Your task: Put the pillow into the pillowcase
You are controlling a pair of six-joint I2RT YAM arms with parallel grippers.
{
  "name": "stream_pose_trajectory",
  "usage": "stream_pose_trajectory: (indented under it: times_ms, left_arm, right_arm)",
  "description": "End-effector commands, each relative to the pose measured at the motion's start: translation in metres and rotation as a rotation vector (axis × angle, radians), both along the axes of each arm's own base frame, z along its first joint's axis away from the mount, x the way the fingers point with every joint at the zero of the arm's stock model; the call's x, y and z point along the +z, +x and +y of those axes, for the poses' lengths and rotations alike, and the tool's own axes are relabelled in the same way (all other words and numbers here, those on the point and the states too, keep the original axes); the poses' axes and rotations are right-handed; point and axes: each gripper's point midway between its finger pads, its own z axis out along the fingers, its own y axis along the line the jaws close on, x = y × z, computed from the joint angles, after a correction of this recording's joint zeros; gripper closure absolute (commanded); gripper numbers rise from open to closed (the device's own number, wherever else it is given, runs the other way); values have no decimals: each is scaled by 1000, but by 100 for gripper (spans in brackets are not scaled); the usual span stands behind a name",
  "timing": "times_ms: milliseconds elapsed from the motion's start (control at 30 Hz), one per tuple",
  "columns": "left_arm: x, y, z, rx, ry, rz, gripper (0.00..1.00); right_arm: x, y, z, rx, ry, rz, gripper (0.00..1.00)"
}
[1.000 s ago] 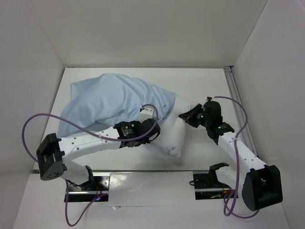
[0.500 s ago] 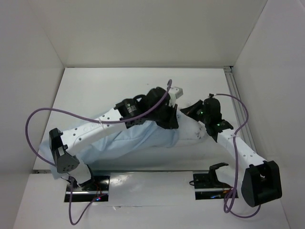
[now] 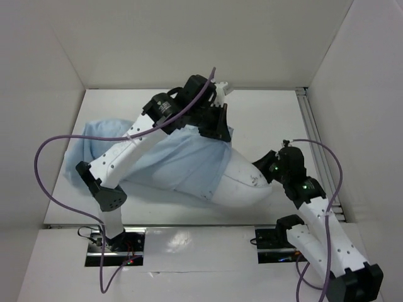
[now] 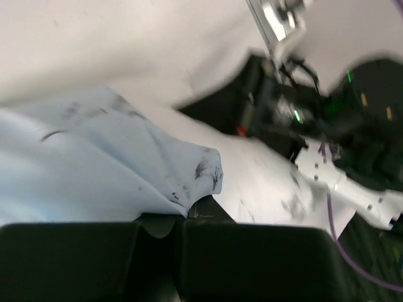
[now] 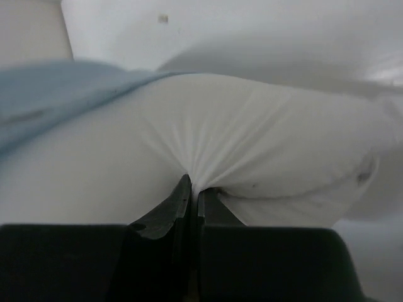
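We've got the left end effector pressed together on the mouth edge of the thin, wrinkled light blue fabric pillowcase, which sprawls across the white desk. The plump white rectangular pillow sits partly inside it, with its right end poking out. The right end effector is pinching a fold of that bare end, fingers closed on the fabric.

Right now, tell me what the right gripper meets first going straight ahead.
The pillow: the right gripper is shut on a fold of it, so it would likely just press deeper into it.
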Motion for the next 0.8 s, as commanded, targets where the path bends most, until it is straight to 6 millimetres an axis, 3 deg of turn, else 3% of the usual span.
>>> stream_pose_trajectory:
  times_ms: [0,33,67,100,133,200,233,267,300,367,400,433,467,500,533,633,667,733,767]
  left_arm:
    - [60,93,-1,180,-208,-211,100]
    - [48,125,12,255,-179,-213,100]
    - [25,152,9,297,-143,-202,100]
    - [16,167,13,329,-125,-203,100]
    - [11,176,14,324,-117,-208,91]
    - [20,179,16,283,-118,-255,58]
    - [30,169,12,267,-116,-290,40]
    - [41,164,11,262,-115,-335,12]
    - [53,158,14,250,-98,-397,1]
    - [93,137,30,265,-111,-496,0]
    - [94,132,38,274,-94,-507,0]
    - [102,127,46,289,-99,-521,0]
    - [122,113,65,320,-114,-553,0]
    - [103,112,70,317,-58,-541,6]
    - [98,107,74,323,-35,-533,10]
    - [55,100,98,350,124,-500,20]
    - [26,98,103,339,191,-463,20]
    - [8,92,113,334,263,-467,20]
    - [-3,94,123,352,319,-472,16]
  right_arm:
    - [-29,-81,25,263,68,219,100]
    - [-31,-87,29,296,86,234,100]
    - [-29,-86,33,313,101,233,100]
    - [-27,-83,35,322,109,224,100]
    - [-24,-77,37,323,110,211,98]
    - [-3,-44,33,289,65,153,70]
    - [1,-25,23,230,10,129,39]
    - [2,-7,17,193,-21,127,30]
    - [24,14,9,156,-48,58,23]
    - [39,48,-22,16,-94,10,14]
    - [52,66,-45,-65,-113,-16,12]
    - [61,72,-58,-98,-134,-45,12]
    - [66,78,-69,-127,-144,-56,10]
    - [80,82,-77,-128,-161,-100,9]
    - [84,81,-97,-180,-178,-89,9]
    - [101,75,-115,-181,-227,-131,7]
    - [112,68,-110,-130,-247,-179,7]
    - [120,55,-83,8,-210,-236,7]
    - [113,47,-75,43,-211,-218,7]
